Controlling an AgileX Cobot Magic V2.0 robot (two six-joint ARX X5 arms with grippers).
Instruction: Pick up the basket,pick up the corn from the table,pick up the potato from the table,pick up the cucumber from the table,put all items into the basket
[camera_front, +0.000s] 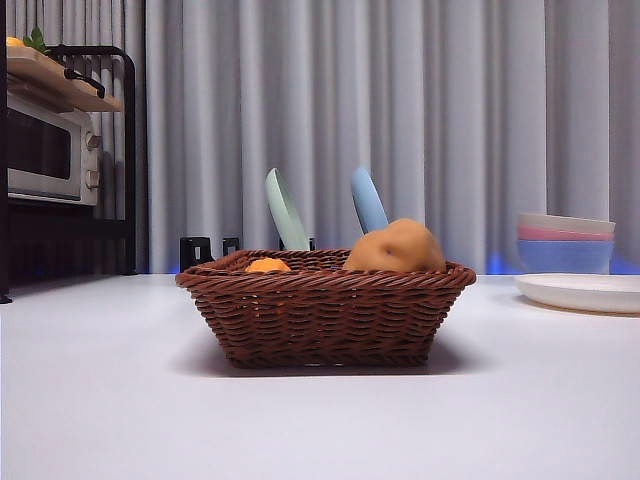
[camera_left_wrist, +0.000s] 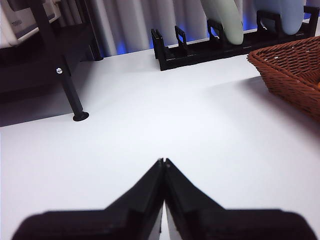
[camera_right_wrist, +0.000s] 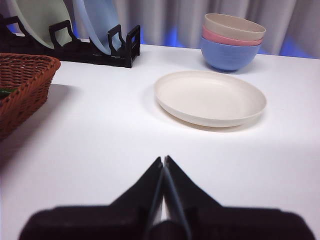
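The brown wicker basket (camera_front: 320, 310) stands on the white table (camera_front: 100, 400), in the middle of the front view. Inside it the tan potato (camera_front: 397, 248) rises above the rim on the right, and the orange tip of the corn (camera_front: 267, 265) peeks over on the left. A sliver of green, the cucumber (camera_right_wrist: 5, 92), shows inside the basket (camera_right_wrist: 22, 85) in the right wrist view. My left gripper (camera_left_wrist: 163, 161) is shut and holds nothing, well apart from the basket (camera_left_wrist: 295, 70). Over bare table my right gripper (camera_right_wrist: 163, 159) is shut and holds nothing. Neither arm shows in the front view.
Behind the basket a black dish rack (camera_left_wrist: 200, 47) holds a pale green plate (camera_front: 286, 210) and a blue plate (camera_front: 368, 200). A white plate (camera_right_wrist: 210, 97) and stacked bowls (camera_right_wrist: 232, 35) sit on the right. A microwave (camera_front: 45, 150) on a black stand (camera_left_wrist: 70, 85) is at the left.
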